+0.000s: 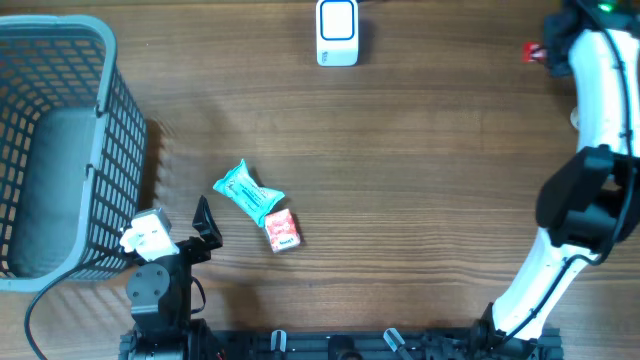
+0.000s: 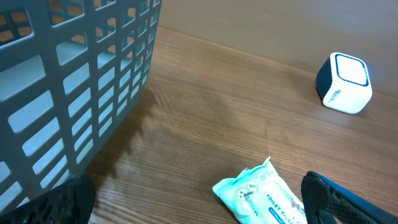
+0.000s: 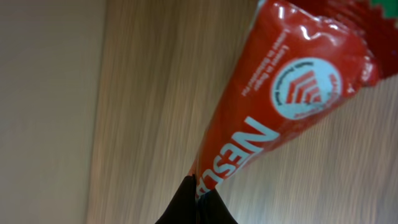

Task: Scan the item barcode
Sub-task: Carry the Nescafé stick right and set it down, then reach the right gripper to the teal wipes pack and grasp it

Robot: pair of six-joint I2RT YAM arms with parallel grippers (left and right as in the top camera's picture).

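A red Nestlé packet point(image 3: 280, 106) hangs pinched by its end in my shut right gripper point(image 3: 199, 199). From overhead that packet point(image 1: 531, 52) shows as a small red patch at the far right, beside the right gripper point(image 1: 548, 45). The white and blue barcode scanner point(image 1: 337, 32) stands at the back middle, well left of the packet. My left gripper point(image 1: 203, 226) is wide open with nothing between its fingers, just left of a teal tissue pack point(image 1: 248, 192). In the left wrist view the teal pack point(image 2: 264, 198) lies close to the right finger point(image 2: 342, 202), and the scanner point(image 2: 344, 82) stands further back.
A grey slatted basket point(image 1: 100, 110) fills the left side, and its wall point(image 2: 81, 81) rises close to my left gripper. A small red box point(image 1: 282, 230) lies against the teal pack. The white right arm point(image 1: 600, 110) runs along the right edge.
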